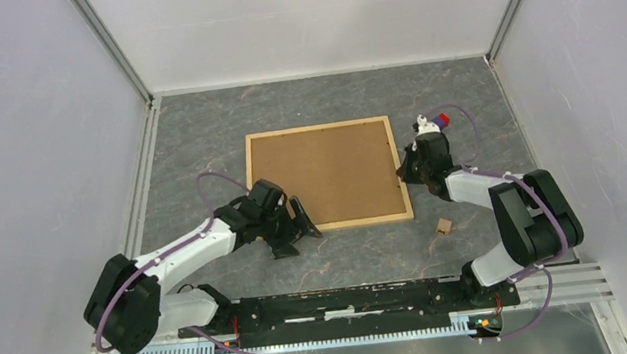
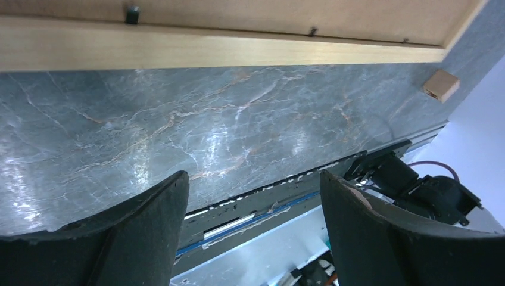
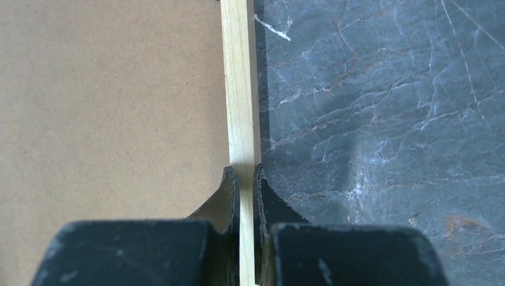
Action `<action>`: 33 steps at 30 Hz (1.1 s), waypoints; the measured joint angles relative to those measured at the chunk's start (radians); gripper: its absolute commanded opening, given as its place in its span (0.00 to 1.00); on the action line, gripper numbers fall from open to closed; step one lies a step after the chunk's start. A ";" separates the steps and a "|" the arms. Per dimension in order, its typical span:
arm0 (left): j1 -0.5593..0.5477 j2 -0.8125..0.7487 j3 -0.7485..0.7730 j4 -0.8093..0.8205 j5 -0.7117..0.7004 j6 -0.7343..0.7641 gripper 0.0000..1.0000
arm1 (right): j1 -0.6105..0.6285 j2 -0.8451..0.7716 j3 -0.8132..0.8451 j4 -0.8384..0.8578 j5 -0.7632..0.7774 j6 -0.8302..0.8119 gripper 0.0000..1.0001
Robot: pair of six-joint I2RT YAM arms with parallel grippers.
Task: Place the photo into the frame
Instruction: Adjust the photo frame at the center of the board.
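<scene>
The frame lies flat in the middle of the table, its brown fibreboard back facing up inside thin light wood strips. My right gripper is shut on the right-hand wood strip, one finger on the board side and one on the table side. My left gripper hovers open just in front of the frame's near left part, nothing between its fingers. The near wood strip runs across the top of the left wrist view. The photo is out of view.
A small light wooden block lies on the grey marbled table right of the frame's near right corner, also seen in the left wrist view. White walls enclose the table on three sides. The black arm-mount rail runs along the near edge.
</scene>
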 measured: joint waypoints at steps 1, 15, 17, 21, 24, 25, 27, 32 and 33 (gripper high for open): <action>-0.014 0.013 -0.021 0.029 0.001 -0.031 0.86 | 0.000 -0.008 -0.014 0.014 -0.003 0.009 0.00; 0.066 0.219 -0.007 0.138 -0.005 -0.151 0.79 | 0.149 -0.297 -0.335 0.153 -0.051 0.110 0.23; 0.131 0.235 0.012 0.074 0.003 -0.148 0.77 | 0.223 -0.314 -0.349 0.163 -0.041 0.109 0.41; 0.259 0.263 0.067 -0.025 -0.042 -0.085 0.76 | 0.349 -0.367 -0.364 0.111 -0.074 0.033 0.66; 0.313 0.269 0.096 -0.060 -0.106 -0.010 0.80 | 0.370 -0.399 -0.302 -0.048 -0.046 -0.045 0.80; 0.324 0.268 0.101 -0.069 -0.122 0.012 0.82 | 0.367 -0.398 -0.273 -0.101 -0.024 -0.064 0.82; 0.344 0.268 0.111 -0.082 -0.142 0.058 0.85 | 0.349 -0.375 -0.188 -0.203 0.015 -0.117 0.83; 0.375 0.272 0.122 -0.091 -0.144 0.145 0.85 | 0.231 -0.108 0.219 -0.322 0.030 -0.222 0.84; 0.382 0.275 0.127 -0.094 -0.141 0.157 0.85 | 0.214 -0.049 0.291 -0.325 0.028 -0.237 0.84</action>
